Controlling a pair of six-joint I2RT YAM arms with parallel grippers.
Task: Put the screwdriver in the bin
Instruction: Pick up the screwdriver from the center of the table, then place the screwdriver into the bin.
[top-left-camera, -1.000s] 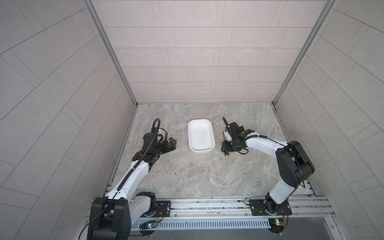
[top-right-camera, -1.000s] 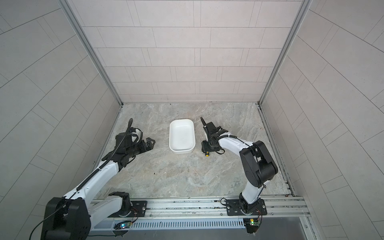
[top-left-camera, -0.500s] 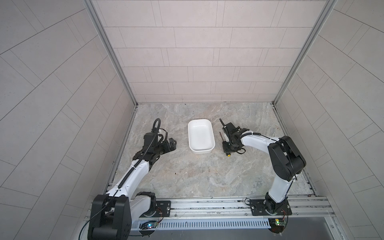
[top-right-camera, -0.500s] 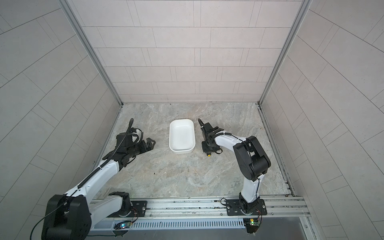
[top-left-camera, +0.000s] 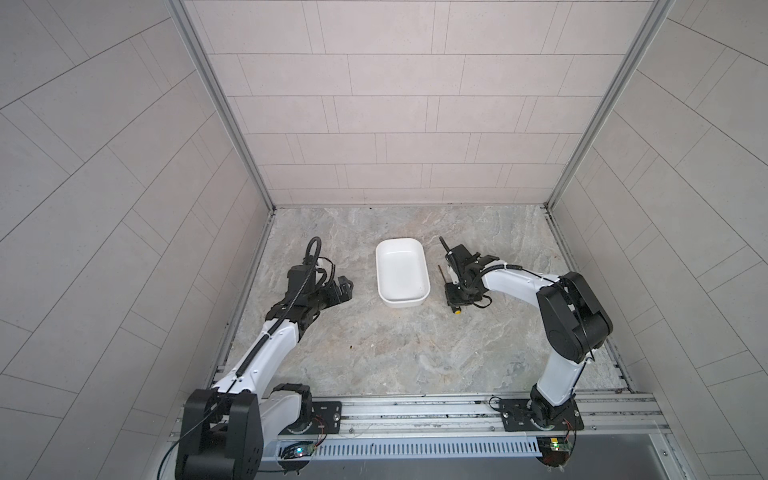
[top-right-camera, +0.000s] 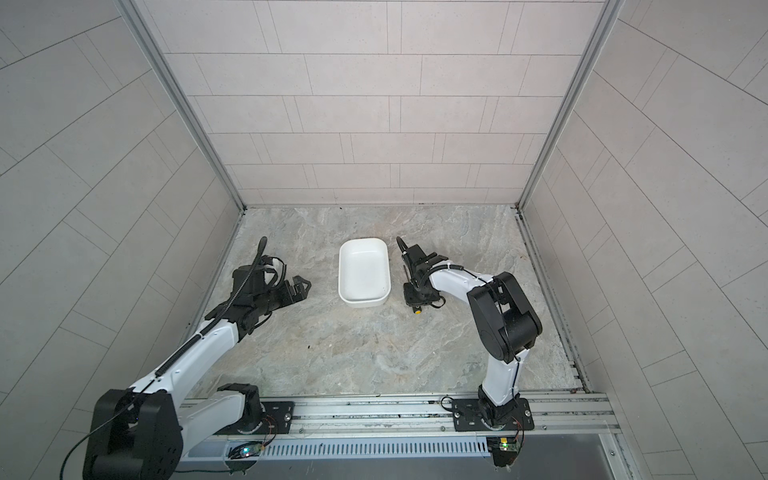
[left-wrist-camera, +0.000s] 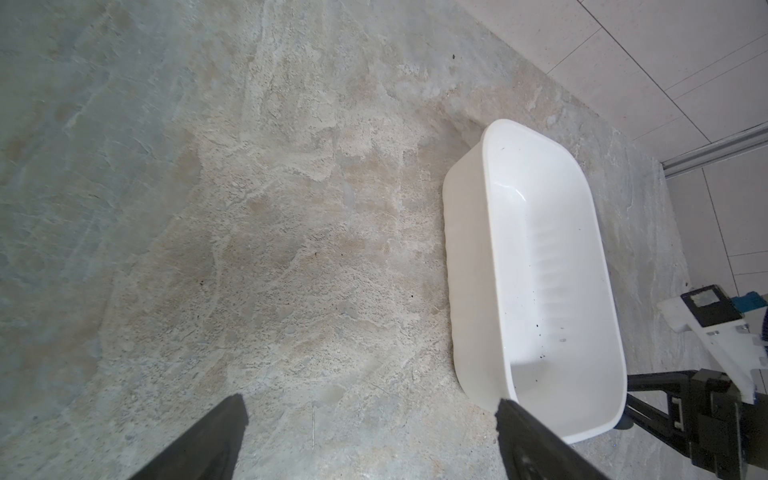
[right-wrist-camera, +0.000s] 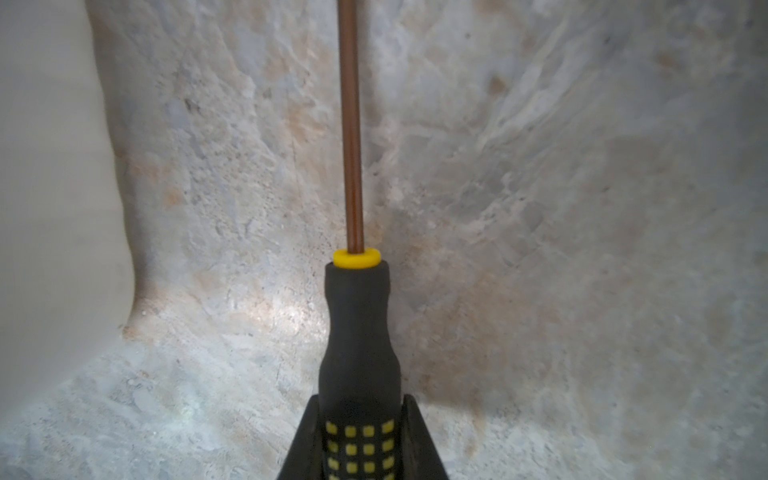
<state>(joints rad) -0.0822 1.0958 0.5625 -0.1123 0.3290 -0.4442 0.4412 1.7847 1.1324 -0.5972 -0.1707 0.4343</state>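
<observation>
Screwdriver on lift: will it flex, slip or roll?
Likely rigid: the screwdriver has a straight metal shaft and solid-looking handle. Slip seems unlikely: the right end effector is shut on the handle's yellow-dotted, rubbery-looking section. If released on the stone surface it would probably roll, since the handle looks round.

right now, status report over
Right hand shut on screwdriver handle, beside the bin. Left hand open, holding nothing. Bin empty, nothing in the way.

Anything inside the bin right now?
Only a few dark specks on the bin floor. Its floor shows whole in both top views; nothing covers it. The screwdriver is outside it, clamped in the right gripper.
</observation>
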